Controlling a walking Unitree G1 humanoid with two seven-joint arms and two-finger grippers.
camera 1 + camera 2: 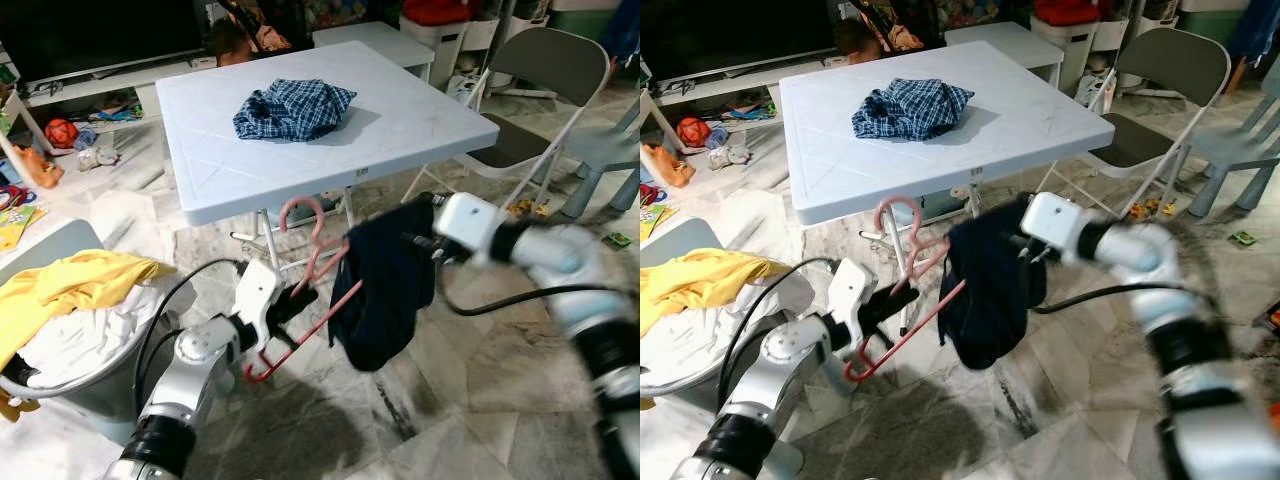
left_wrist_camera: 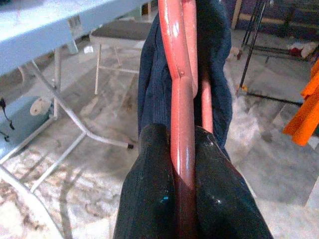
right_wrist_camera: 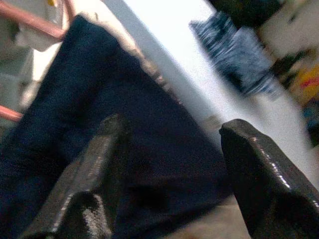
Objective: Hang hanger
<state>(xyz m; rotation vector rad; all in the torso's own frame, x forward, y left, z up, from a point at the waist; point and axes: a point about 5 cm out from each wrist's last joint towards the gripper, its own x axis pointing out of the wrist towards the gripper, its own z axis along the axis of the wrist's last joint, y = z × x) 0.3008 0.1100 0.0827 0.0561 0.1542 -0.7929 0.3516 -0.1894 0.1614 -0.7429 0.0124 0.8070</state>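
Left hand clamps the pink hanger, whose bar runs toward two o'clock into the dark garment; right hand, released, straddles the cloth.

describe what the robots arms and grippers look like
Both arms have silver-white rounded shells with black joint bands. A black cable loops beside each arm. The left gripper and right gripper each have two long, glossy black fingers.

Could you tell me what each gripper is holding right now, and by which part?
Left gripper clamps the pink hanger by its sloping shoulder. Right gripper is open at the dark garment, not gripping.
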